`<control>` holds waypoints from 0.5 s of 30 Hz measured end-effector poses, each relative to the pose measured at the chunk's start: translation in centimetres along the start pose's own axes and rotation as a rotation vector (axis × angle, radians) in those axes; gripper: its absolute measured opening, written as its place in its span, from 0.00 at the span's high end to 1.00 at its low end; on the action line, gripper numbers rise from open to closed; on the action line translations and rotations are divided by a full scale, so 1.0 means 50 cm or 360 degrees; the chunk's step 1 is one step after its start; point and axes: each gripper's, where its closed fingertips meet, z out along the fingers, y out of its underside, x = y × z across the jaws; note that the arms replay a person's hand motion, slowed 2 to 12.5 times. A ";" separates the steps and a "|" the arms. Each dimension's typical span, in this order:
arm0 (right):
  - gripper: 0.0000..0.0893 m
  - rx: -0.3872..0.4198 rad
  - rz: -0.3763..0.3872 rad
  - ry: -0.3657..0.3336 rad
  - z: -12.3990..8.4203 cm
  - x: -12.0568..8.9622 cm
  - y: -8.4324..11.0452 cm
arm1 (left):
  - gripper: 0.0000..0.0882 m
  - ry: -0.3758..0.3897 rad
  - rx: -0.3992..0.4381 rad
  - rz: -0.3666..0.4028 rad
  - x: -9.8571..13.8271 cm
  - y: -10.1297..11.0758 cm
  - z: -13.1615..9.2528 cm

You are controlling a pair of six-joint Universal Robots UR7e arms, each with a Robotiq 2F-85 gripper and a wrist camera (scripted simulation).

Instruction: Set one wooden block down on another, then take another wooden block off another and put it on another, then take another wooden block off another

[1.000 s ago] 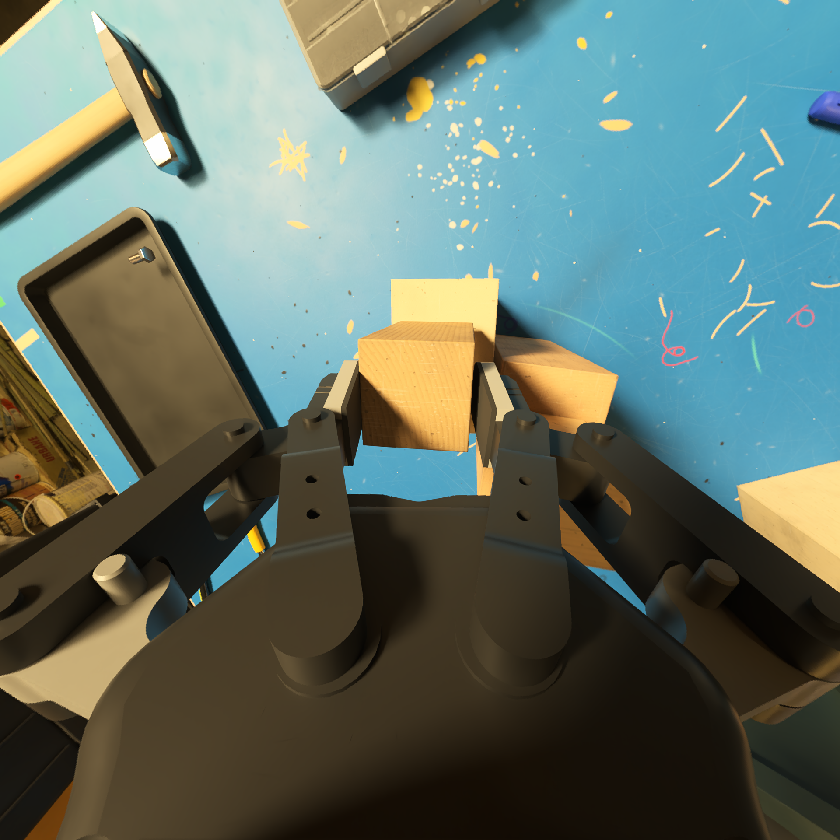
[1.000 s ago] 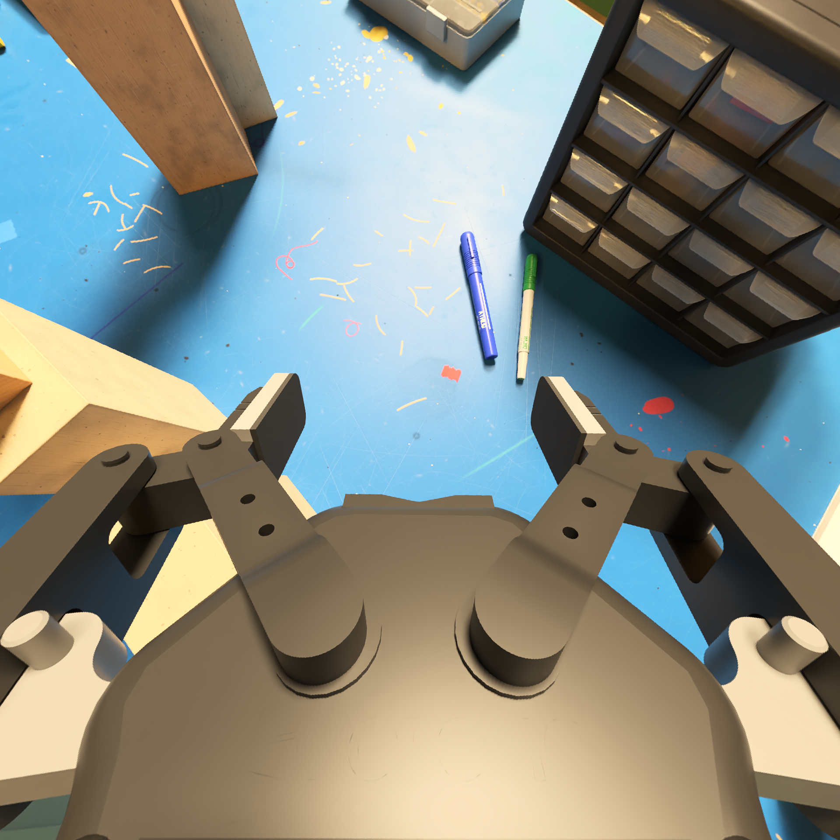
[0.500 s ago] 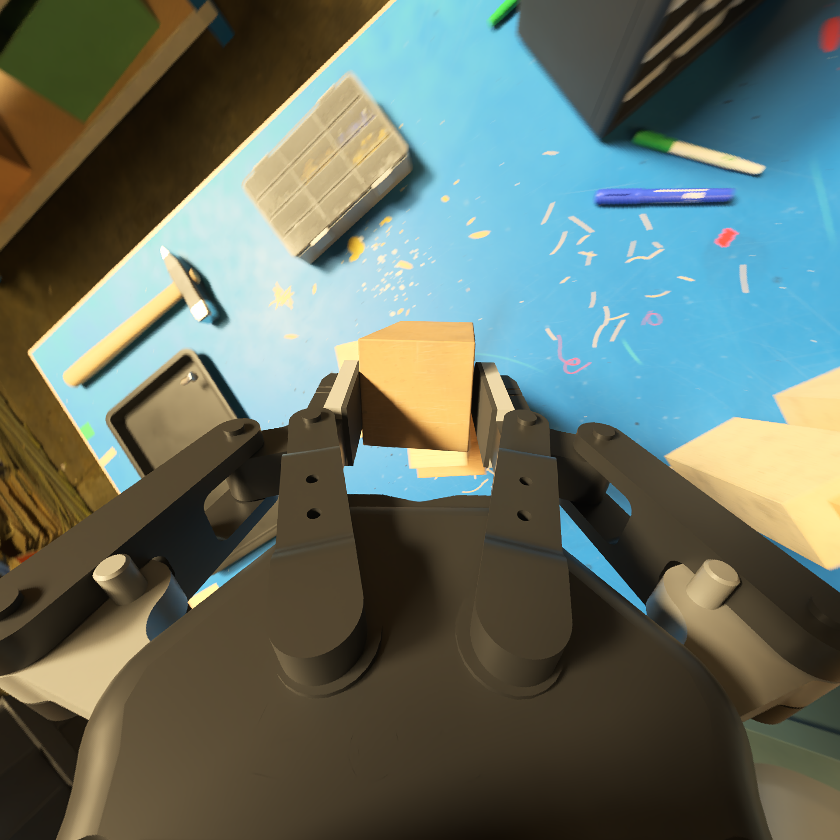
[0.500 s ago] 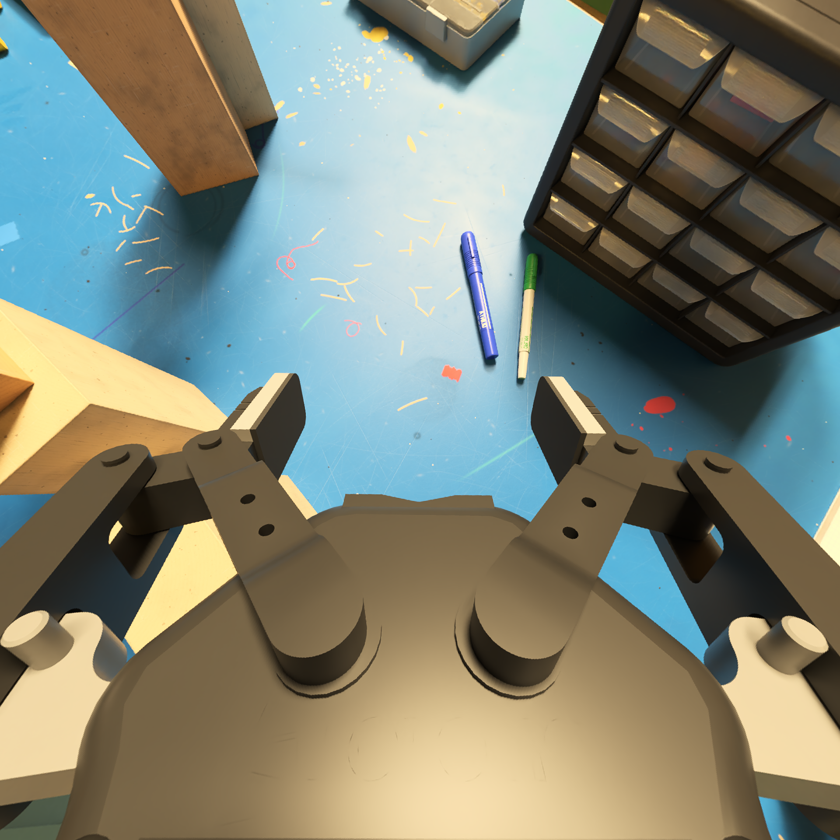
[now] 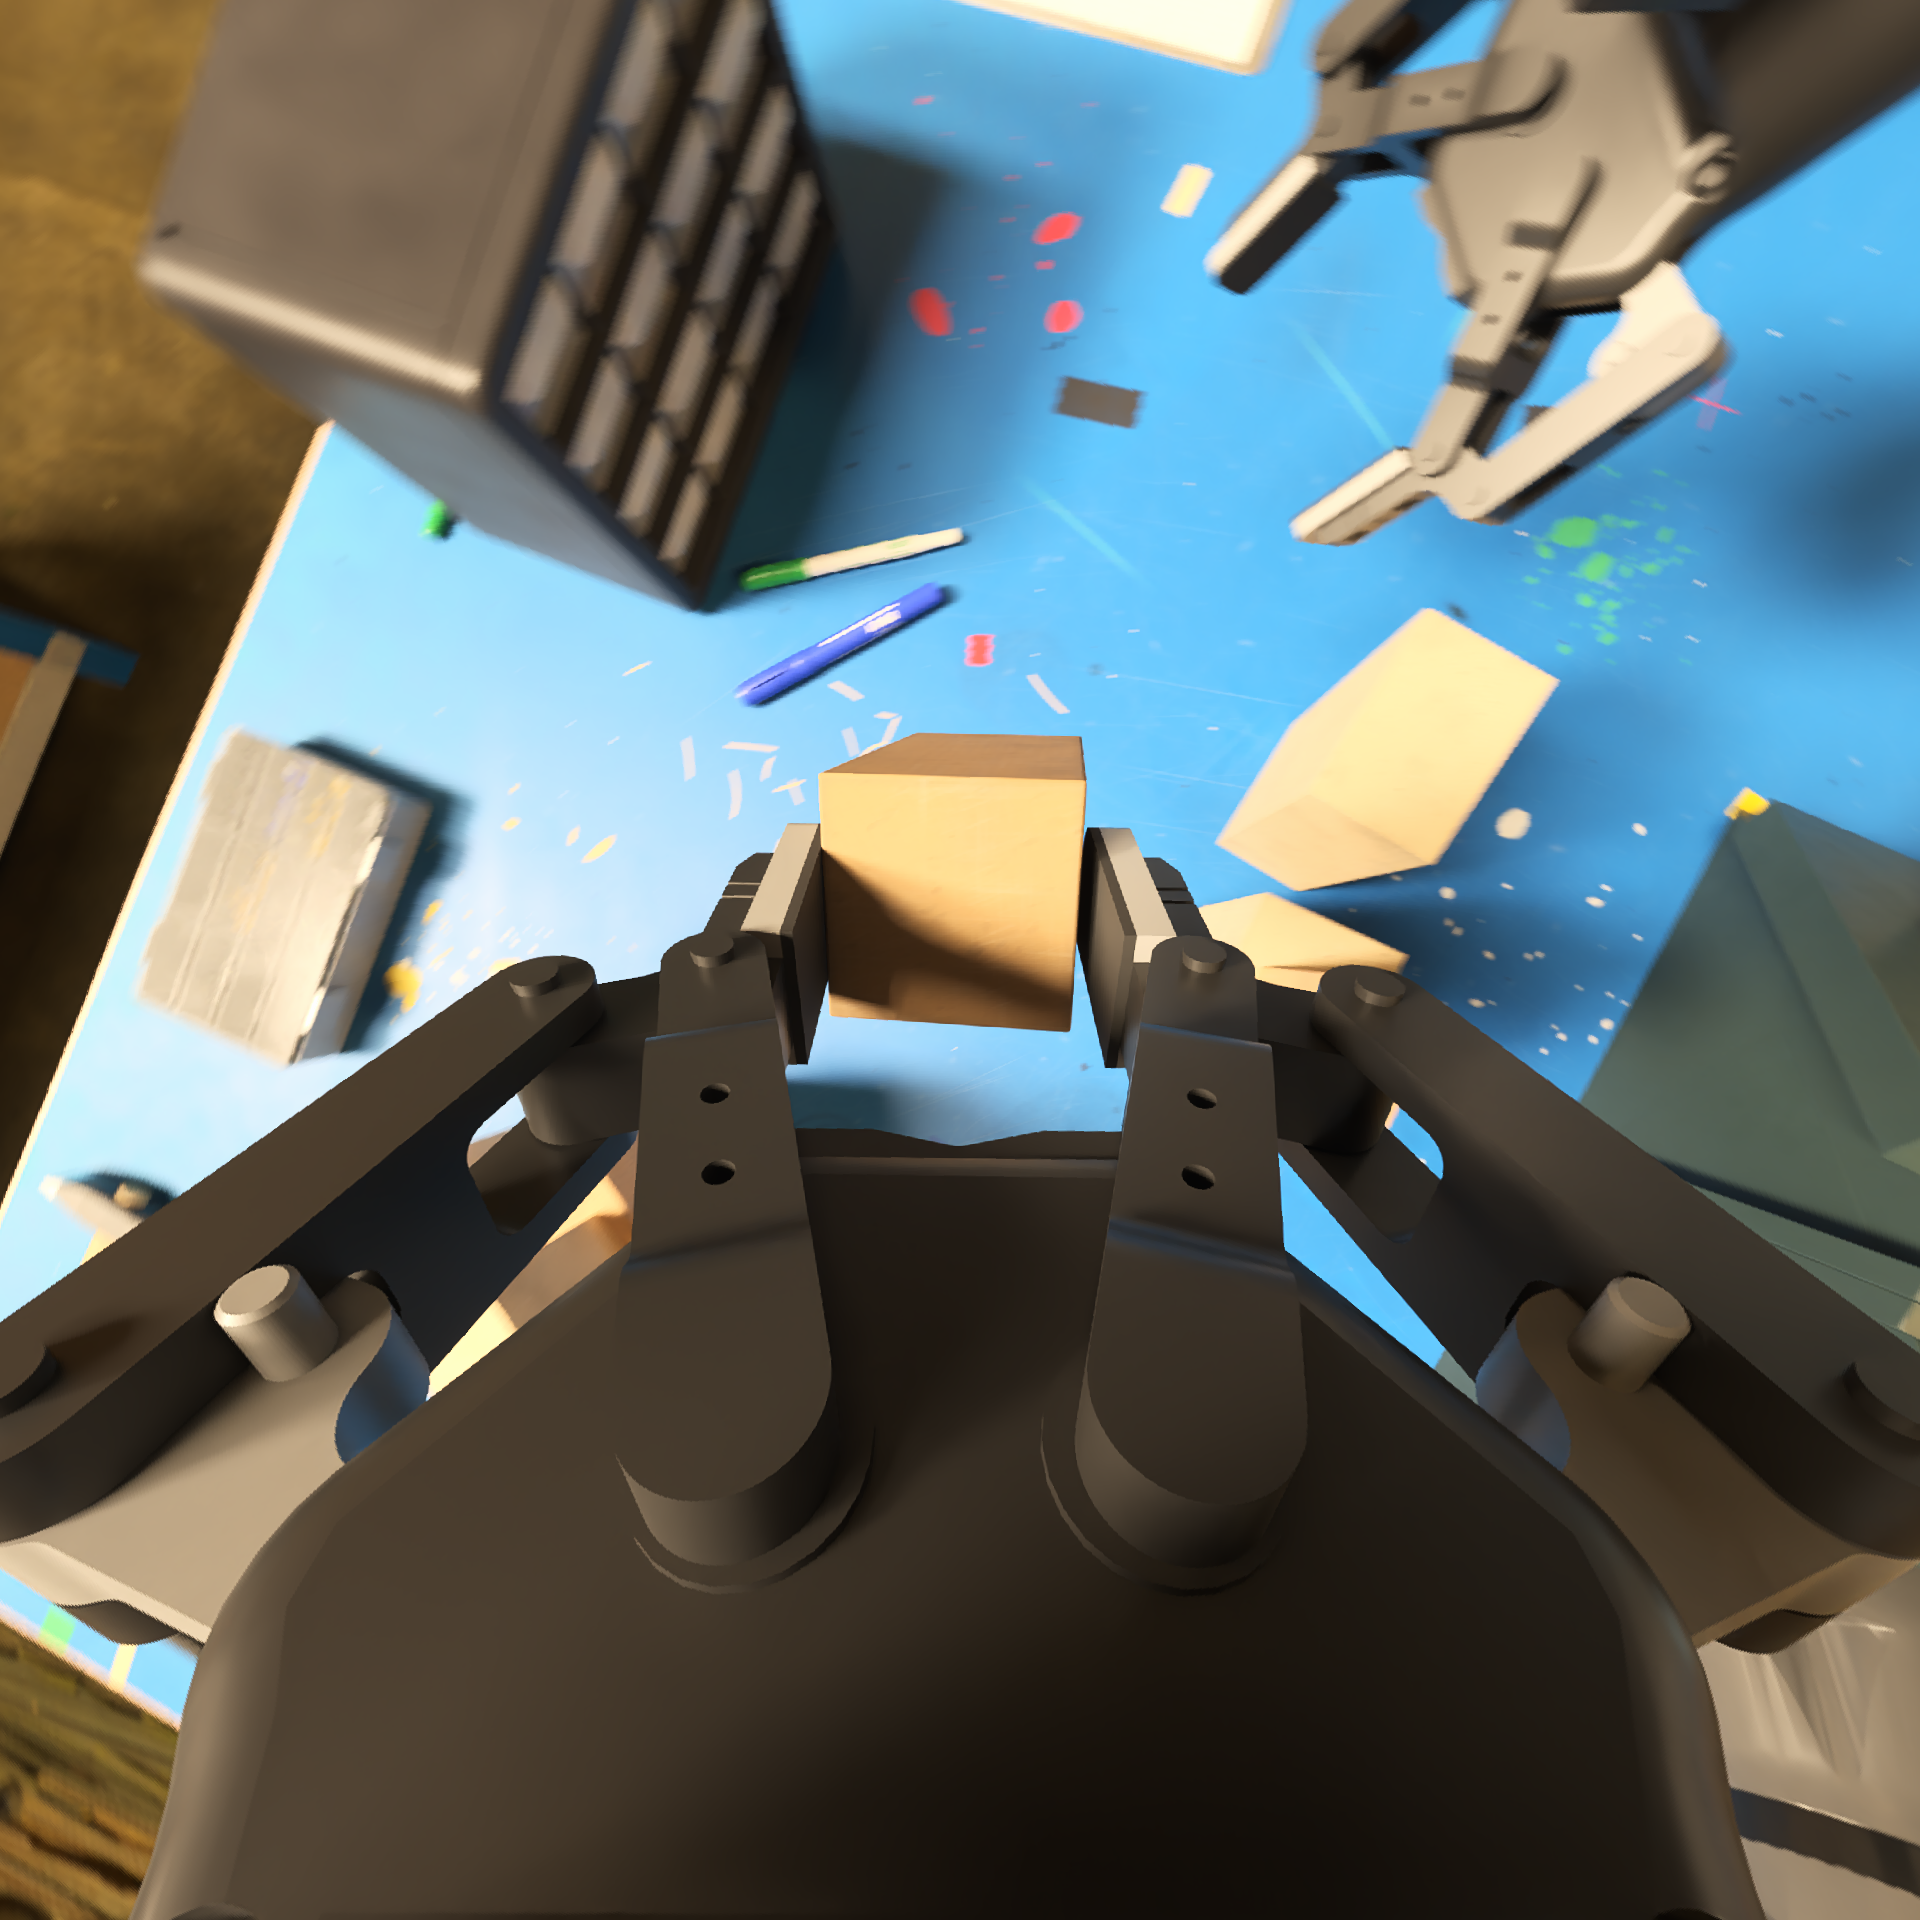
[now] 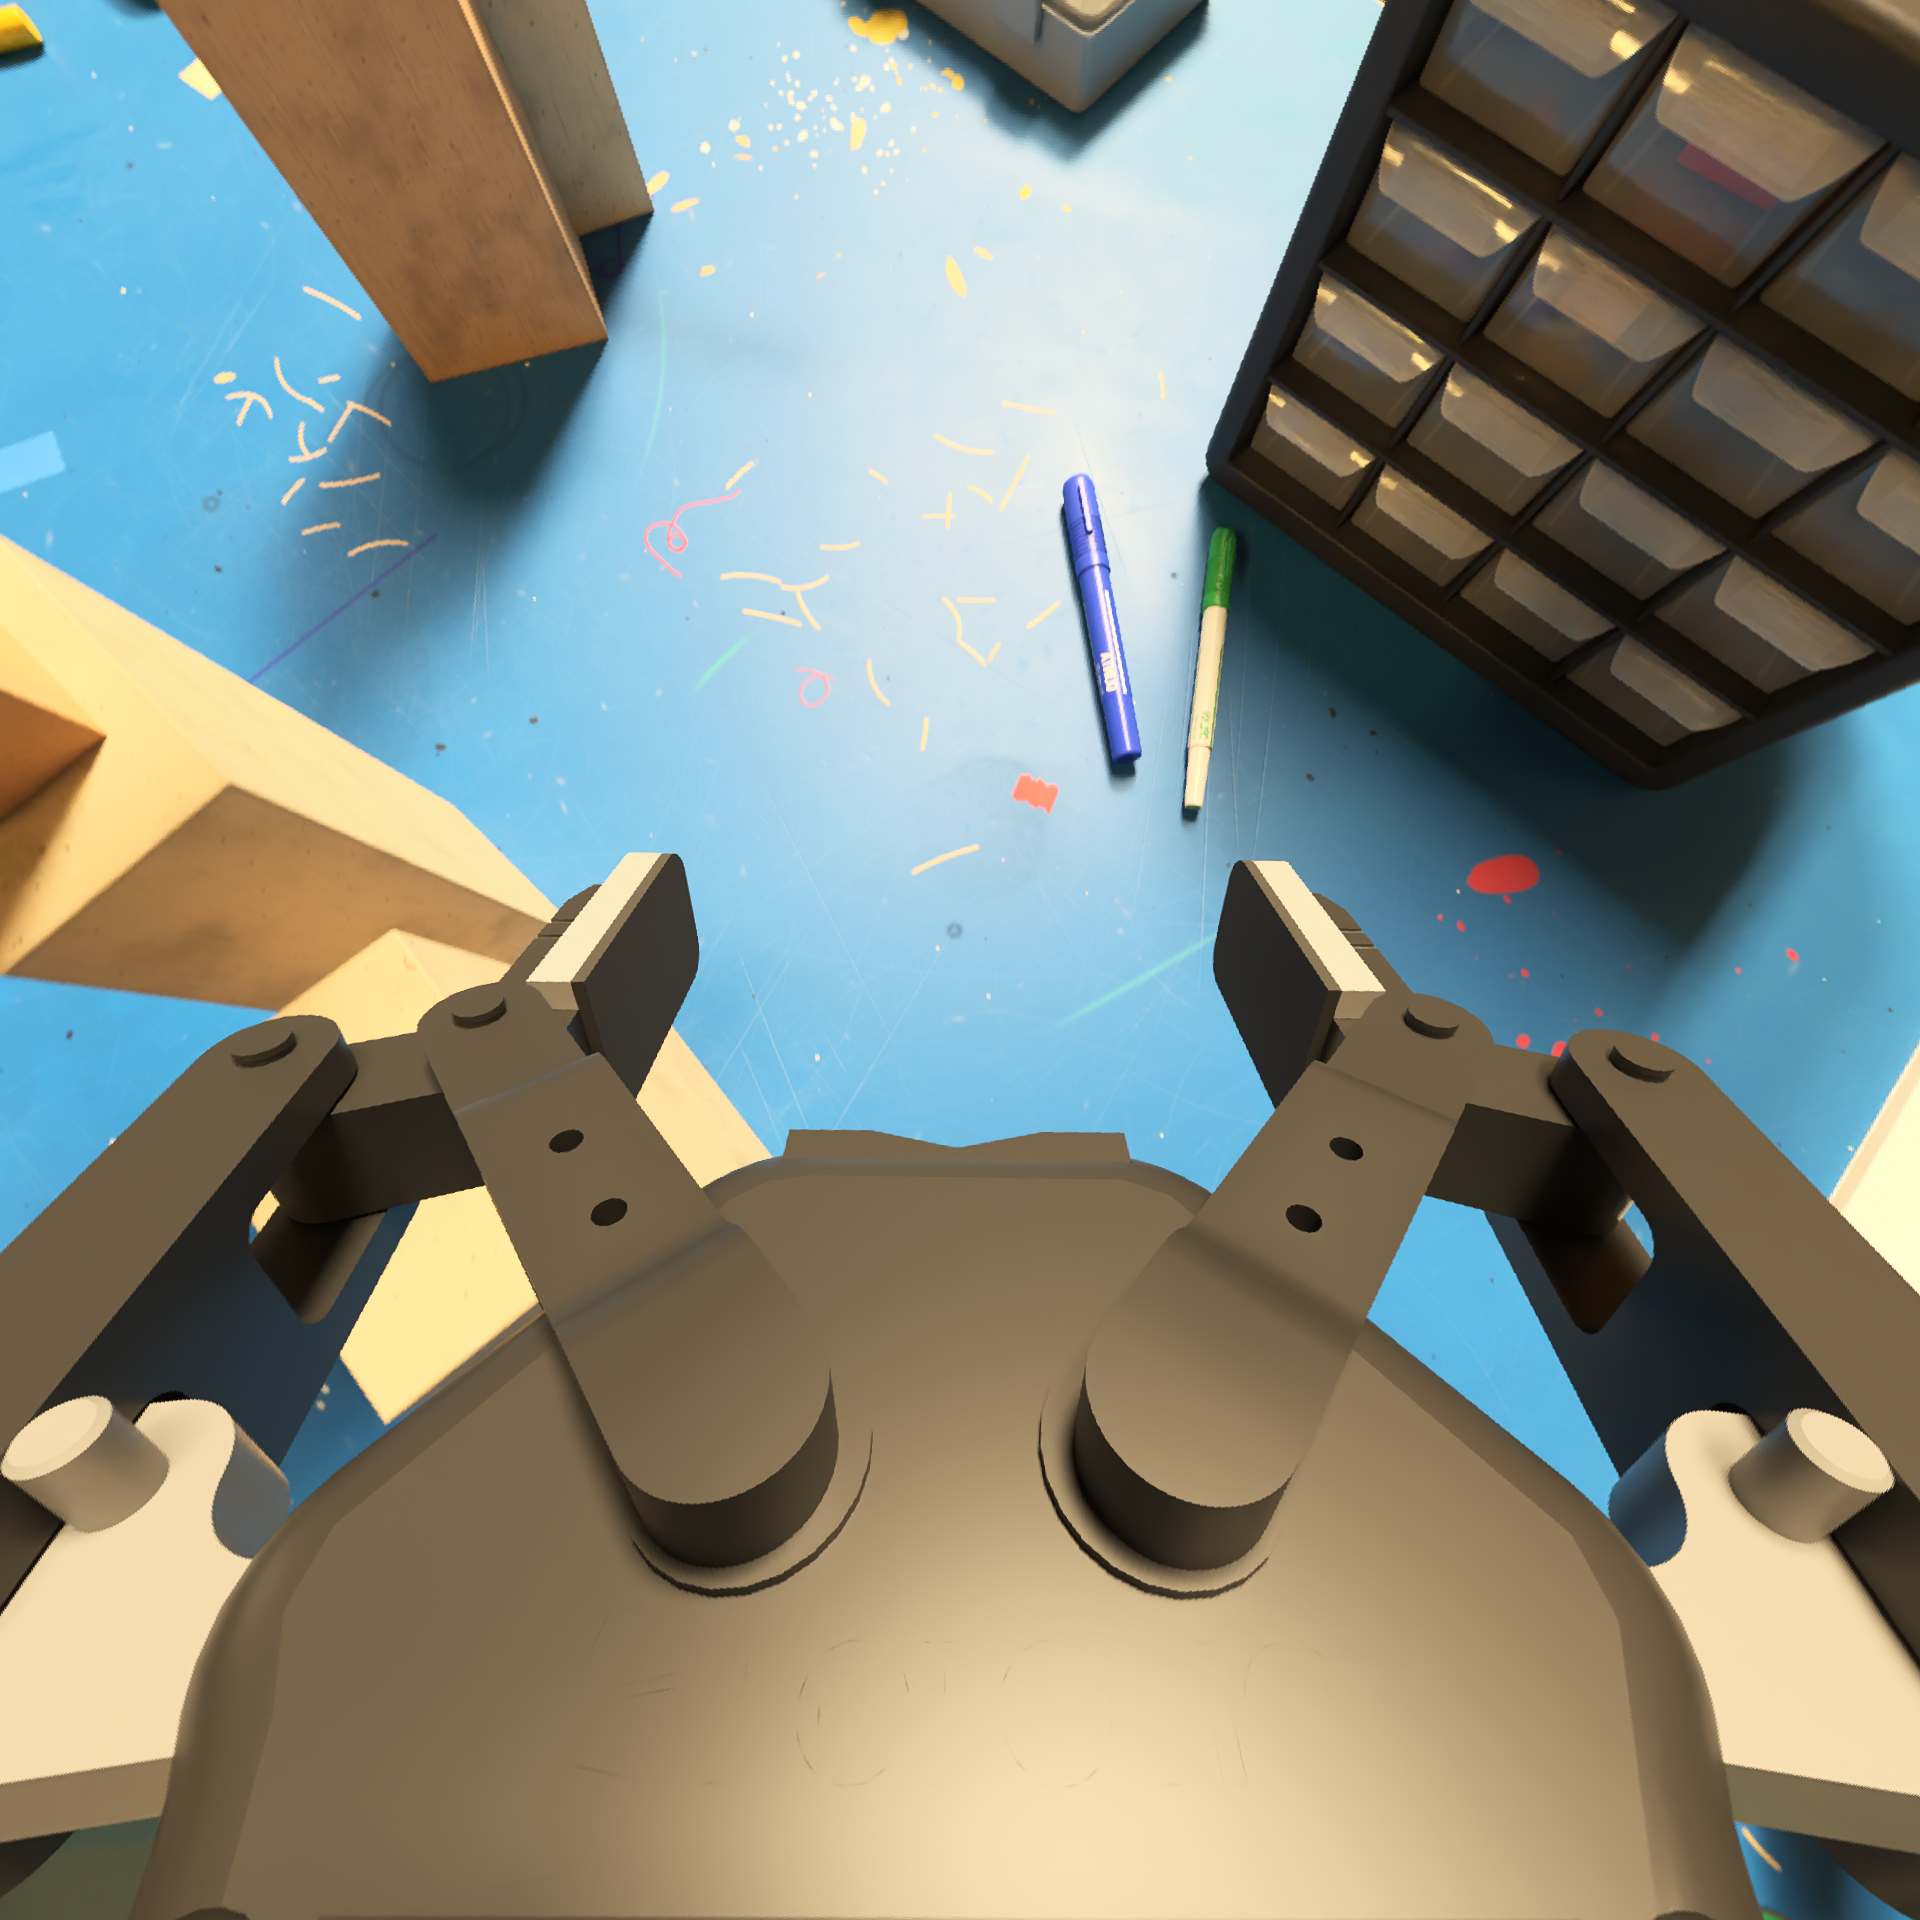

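My left gripper (image 5: 951,894) is shut on a small wooden cube (image 5: 951,883) and holds it high above the blue table (image 5: 1143,582). A pale wooden block (image 5: 1392,748) lies on the table to the right, with another pale block (image 5: 1288,935) partly hidden behind my right finger. My right gripper (image 6: 956,925) is open and empty above the table; it also shows in the left wrist view (image 5: 1351,353) at the top right. In the right wrist view a tall brown block (image 6: 416,177) stands at the top left and a pale block (image 6: 208,831) lies at the left.
A dark drawer cabinet (image 5: 499,260) (image 6: 1621,384) stands at the table's far side. A blue pen (image 5: 842,644) (image 6: 1101,623) and a green marker (image 5: 852,556) (image 6: 1205,665) lie next to it. A grey parts case (image 5: 270,894) lies near the left edge (image 5: 156,862). A dark green shape (image 5: 1766,1018) rises at the right.
My left gripper has lifted the cube off the blocks and swung round with it, so the cabinet, pens and right gripper now show ahead. The right gripper has moved a little.
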 end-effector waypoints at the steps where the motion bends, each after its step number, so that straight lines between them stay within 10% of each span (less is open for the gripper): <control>1: 0.04 -0.0004 -0.0005 0.0000 -0.007 0.000 0.008 | 0.52 0.0046 -0.0001 0.0048 0.029 -0.009 0.013; 15: 0.04 0.0006 -0.0014 -0.0017 -0.097 0.011 0.104 | 0.52 0.0492 -0.0124 0.0621 0.316 -0.027 0.205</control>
